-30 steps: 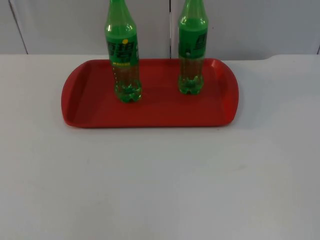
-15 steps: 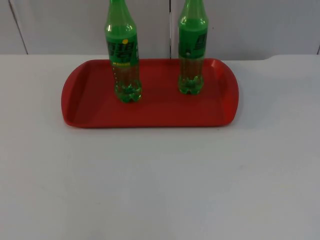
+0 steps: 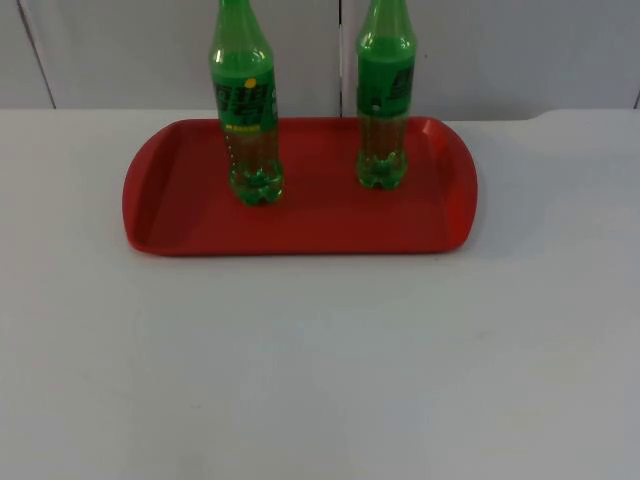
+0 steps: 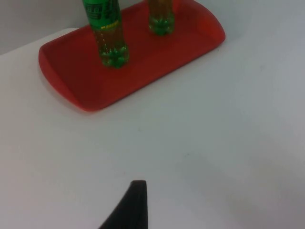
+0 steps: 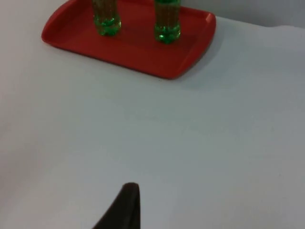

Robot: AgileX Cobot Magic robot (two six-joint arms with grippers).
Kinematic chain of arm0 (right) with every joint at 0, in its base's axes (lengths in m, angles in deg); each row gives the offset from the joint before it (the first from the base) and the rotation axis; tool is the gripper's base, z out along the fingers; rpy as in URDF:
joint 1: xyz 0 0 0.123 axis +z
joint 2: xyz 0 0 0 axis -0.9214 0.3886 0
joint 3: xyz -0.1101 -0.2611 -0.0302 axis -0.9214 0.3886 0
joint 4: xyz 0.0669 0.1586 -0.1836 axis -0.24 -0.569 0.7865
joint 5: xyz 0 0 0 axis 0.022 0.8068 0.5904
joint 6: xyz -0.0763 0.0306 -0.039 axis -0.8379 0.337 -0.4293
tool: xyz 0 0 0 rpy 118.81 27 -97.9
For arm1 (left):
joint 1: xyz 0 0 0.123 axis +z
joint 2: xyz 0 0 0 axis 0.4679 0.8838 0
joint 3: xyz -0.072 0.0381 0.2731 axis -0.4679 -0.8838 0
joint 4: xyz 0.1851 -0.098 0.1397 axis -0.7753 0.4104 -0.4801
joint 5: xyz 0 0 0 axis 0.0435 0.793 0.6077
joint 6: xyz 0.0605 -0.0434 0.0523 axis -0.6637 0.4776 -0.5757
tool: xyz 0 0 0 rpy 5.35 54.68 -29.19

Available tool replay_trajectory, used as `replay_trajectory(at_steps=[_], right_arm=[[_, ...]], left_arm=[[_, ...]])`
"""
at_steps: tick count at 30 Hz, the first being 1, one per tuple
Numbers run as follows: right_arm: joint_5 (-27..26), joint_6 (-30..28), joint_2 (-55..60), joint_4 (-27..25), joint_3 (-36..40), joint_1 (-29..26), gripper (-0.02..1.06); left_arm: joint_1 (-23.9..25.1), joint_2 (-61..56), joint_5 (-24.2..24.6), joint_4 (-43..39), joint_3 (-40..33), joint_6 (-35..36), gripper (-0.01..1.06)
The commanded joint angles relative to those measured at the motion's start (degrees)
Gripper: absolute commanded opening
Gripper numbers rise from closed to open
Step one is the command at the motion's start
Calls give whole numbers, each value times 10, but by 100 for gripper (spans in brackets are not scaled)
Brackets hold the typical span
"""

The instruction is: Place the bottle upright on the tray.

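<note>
Two green plastic bottles stand upright on the red tray (image 3: 320,215) at the far side of the table. The left bottle (image 3: 247,110) is a little nearer than the right bottle (image 3: 384,100). The left wrist view looks at the tray (image 4: 143,67) from a distance, with the left bottle (image 4: 107,33) and the right bottle (image 4: 161,16) on it. My left gripper (image 4: 133,205) hangs over bare table well short of the tray and holds nothing. In the right wrist view my right gripper (image 5: 125,205) is likewise far back from the tray (image 5: 136,45) and its bottles (image 5: 167,21).
White table top (image 3: 320,370) stretches from the tray to the near edge. The grey partition wall (image 3: 500,50) rises right behind the tray.
</note>
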Motion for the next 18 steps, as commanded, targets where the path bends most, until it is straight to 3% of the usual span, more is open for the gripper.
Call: replay_trajectory(at_steps=[1,18], right_arm=[[-3,-3,-2,7,2,-2,105],[-3,-5,-2,4,2,-2,105]], left_arm=[[-3,-3,-5,2,-3,4,105],[-3,-3,-11,2,-4,4,105]])
